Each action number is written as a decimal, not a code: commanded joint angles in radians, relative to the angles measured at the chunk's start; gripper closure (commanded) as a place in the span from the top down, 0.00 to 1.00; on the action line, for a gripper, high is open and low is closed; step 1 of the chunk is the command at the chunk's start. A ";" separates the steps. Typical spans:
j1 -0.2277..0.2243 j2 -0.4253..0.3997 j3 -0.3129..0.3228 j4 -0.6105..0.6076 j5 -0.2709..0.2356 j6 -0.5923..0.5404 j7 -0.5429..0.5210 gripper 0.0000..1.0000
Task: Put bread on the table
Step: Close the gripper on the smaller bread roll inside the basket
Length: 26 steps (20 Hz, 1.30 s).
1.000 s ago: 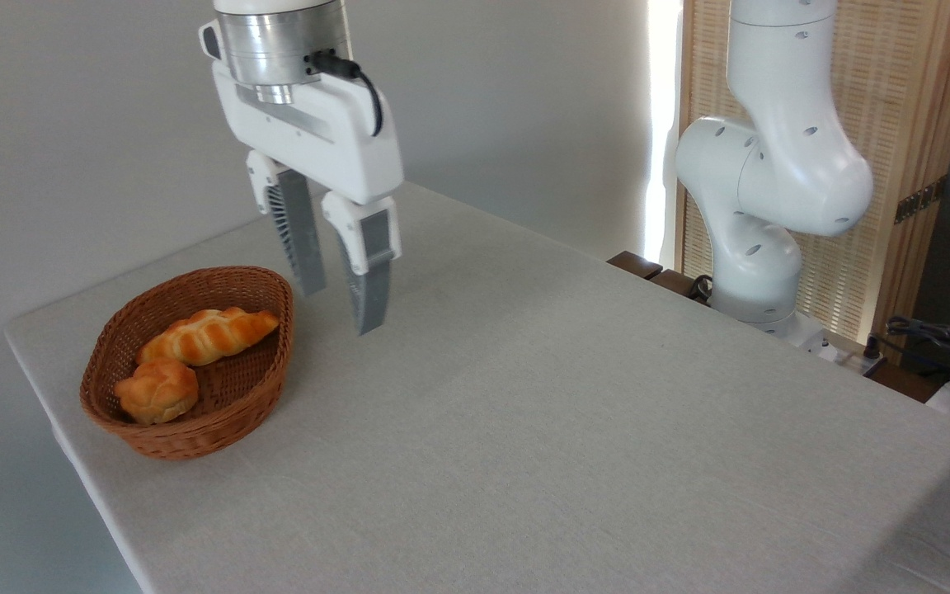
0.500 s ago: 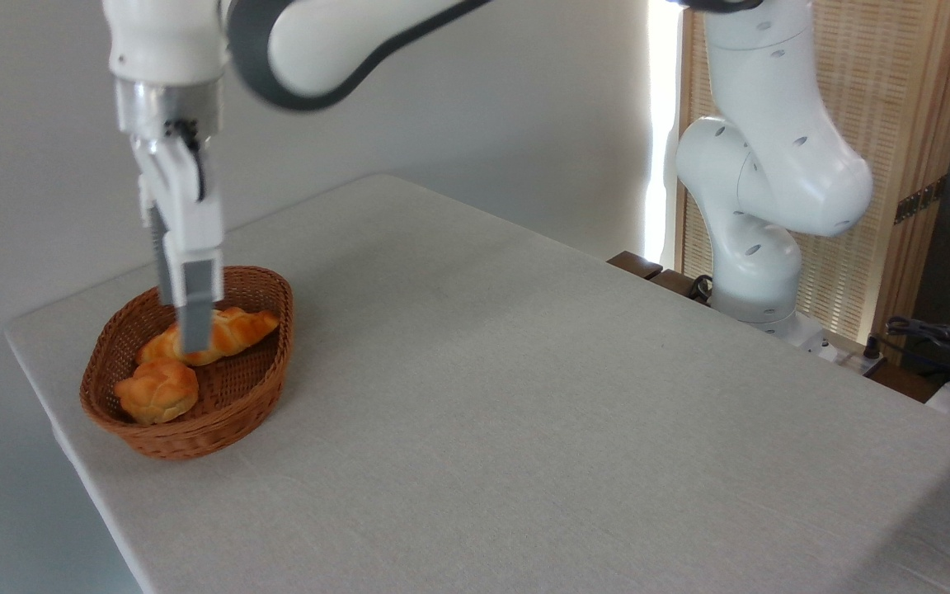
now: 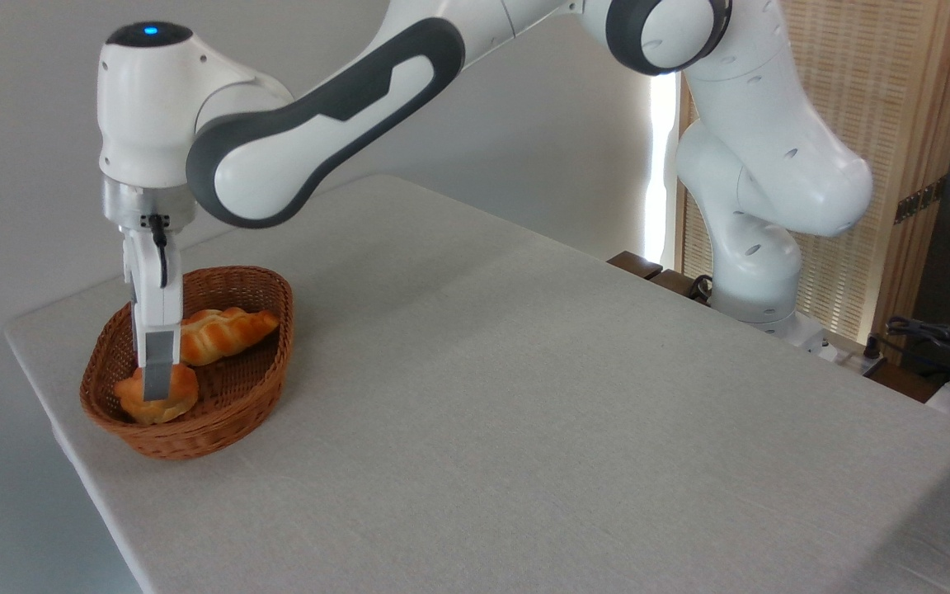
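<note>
Now the gripper [image 3: 157,388] hangs straight down into the wicker basket [image 3: 232,417] at the left end of the counter [image 3: 524,412], seen edge-on, so only the near finger shows and whether the fingers [image 3: 157,375] are spread or pinching cannot be told. The bread [image 3: 178,394], the small knotted bun, lies in the basket's near-left part, and the visible finger crosses the bun's middle with its tip low against it; the bun shows to either side of the finger. Just right of it and farther back in the basket lies the braided loaf [image 3: 223,332], touching the bun or very nearly so. Half a second ago the gripper stood higher and farther right, in front of the loaf; since then it has come down and over to the bun, and the wrist joint with its blue light [image 3: 149,31] has dropped into view. Bun, loaf and basket lie where they did.
</note>
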 commanded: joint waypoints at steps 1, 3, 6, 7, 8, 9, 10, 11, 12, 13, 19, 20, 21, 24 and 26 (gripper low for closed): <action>0.009 0.005 -0.034 -0.070 0.026 0.099 -0.014 1.00; 0.009 0.005 -0.035 -0.084 0.029 0.103 -0.013 1.00; 0.008 0.005 -0.035 -0.093 0.040 0.105 -0.004 1.00; 0.008 0.007 -0.035 -0.093 0.072 0.106 -0.005 0.98; 0.008 0.007 -0.035 -0.095 0.099 0.106 -0.007 0.90; 0.009 0.007 -0.035 -0.095 0.107 0.106 -0.007 0.78; 0.008 0.007 -0.035 -0.098 0.112 0.106 -0.007 0.63; 0.009 0.007 -0.034 -0.101 0.114 0.106 -0.005 0.53; 0.009 0.007 -0.034 -0.101 0.114 0.106 -0.005 0.46; 0.009 0.007 -0.034 -0.101 0.112 0.106 -0.005 0.41; 0.009 0.005 -0.034 -0.101 0.112 0.106 -0.010 0.25; 0.009 0.004 -0.034 -0.101 0.112 0.105 -0.013 0.25; 0.009 -0.001 -0.034 -0.101 0.112 0.103 -0.016 0.24; 0.012 -0.041 -0.032 -0.099 0.109 0.039 -0.017 0.21; 0.015 -0.067 -0.029 -0.095 0.098 -0.004 -0.017 0.21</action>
